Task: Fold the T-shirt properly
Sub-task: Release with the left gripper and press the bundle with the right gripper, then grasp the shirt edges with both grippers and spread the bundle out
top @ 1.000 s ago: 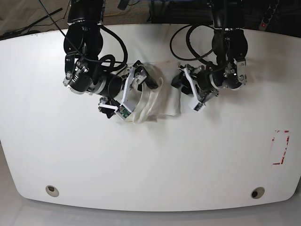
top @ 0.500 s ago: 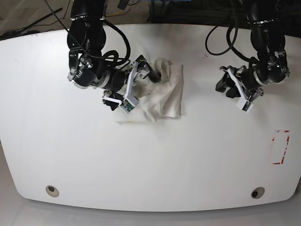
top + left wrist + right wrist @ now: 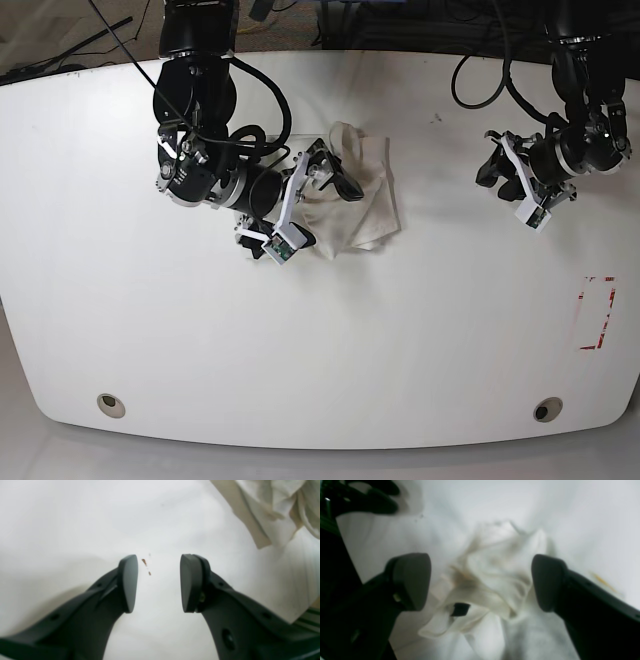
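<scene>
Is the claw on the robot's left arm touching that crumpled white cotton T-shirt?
Apart. In the left wrist view the left gripper has only bare white table between its open jaws, and the crumpled white cotton T-shirt lies off at the corner. The base view shows the same gap.

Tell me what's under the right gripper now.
The crumpled T-shirt lies below the open right gripper, its black tag showing. Any print is hidden in the folds.
</scene>
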You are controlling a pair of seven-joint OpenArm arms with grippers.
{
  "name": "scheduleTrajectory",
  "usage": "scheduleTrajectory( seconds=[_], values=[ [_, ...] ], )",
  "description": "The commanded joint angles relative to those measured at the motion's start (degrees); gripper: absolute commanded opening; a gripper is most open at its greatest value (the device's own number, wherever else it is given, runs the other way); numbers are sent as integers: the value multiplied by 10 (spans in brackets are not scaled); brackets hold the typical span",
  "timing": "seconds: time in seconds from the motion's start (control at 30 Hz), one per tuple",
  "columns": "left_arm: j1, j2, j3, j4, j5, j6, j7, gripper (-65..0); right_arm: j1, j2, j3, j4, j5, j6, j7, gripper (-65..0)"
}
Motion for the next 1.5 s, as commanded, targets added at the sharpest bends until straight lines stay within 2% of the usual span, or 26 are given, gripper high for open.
scheduleTrajectory(
  seconds=[0.0, 0.23, 0.4, 0.53, 0.8, 1.0, 1.2, 1.47],
  values=[
    [0, -5, -3, 12, -8, -1, -9, -399, -1, 24, 1, 8, 6, 1, 6, -36],
    [1, -4, -2, 12, -8, -1, -9, -399, -42, 39, 1, 7, 5, 1, 7, -38],
    [1, -5, 22, 11, -8, -1, -9, -399, -58, 32, -3, 2, 5, 1, 9, -38],
    [1, -5, 24, 11, -8, -1, -9, -399, -53, -1, -4, -28, 6, 1, 10, -38],
    [1, -4, 24, 13, -9, -1, -9, -399, 36, -56, -31, -144, 9, 1, 29, -38],
    [0, -8, 30, 60, -7, -1, -9, -399, 99, -79, -41, -166, 10, 1, 36, -38],
    [-5, -26, 69, 95, -7, -1, -9, -399, 108, -73, -38, -126, 11, 1, 32, -38],
    [-30, -28, 144, 115, 3, -1, -9, -399, 51, -5, -38, -61, 11, 1, 29, -38]
  ],
)
